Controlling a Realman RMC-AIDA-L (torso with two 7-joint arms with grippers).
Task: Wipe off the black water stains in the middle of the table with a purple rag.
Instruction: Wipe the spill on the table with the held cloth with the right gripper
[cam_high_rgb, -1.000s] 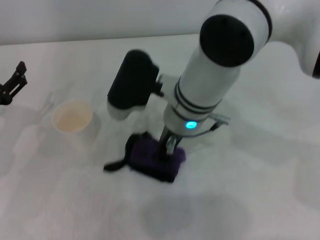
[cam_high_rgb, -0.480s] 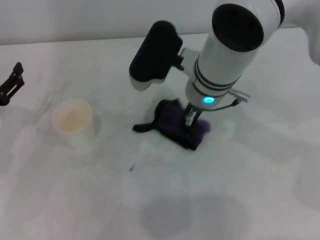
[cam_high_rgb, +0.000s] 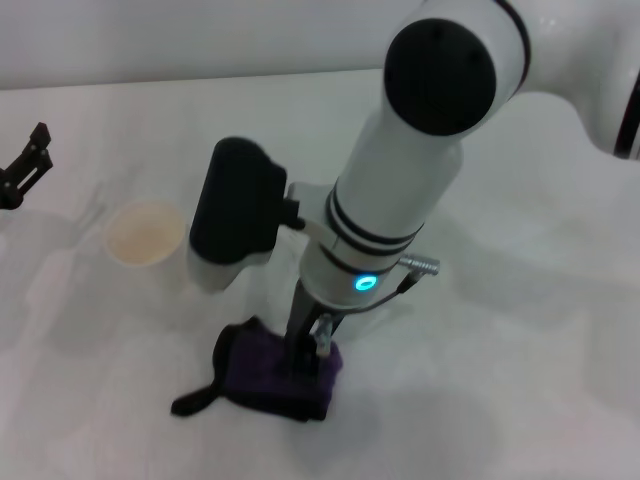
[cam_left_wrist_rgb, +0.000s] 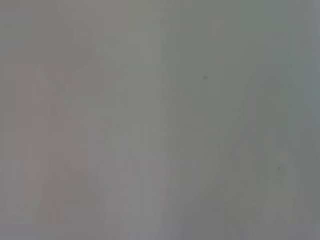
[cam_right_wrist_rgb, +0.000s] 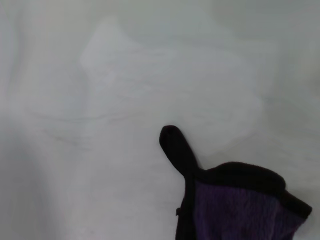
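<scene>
1. Purple rag lies bunched on the white bench, near and forward of the paper cup, its dark strip trailing outward.
2. The right pincer presses down into the rag, clamped on it.
3. The left pincer sits at the bench edge, beyond the cup; its opening I cannot tell.

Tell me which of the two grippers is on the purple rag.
The right gripper, pressing the purple rag onto the table near the front. The left gripper sits at the far left edge, away from it.
</scene>
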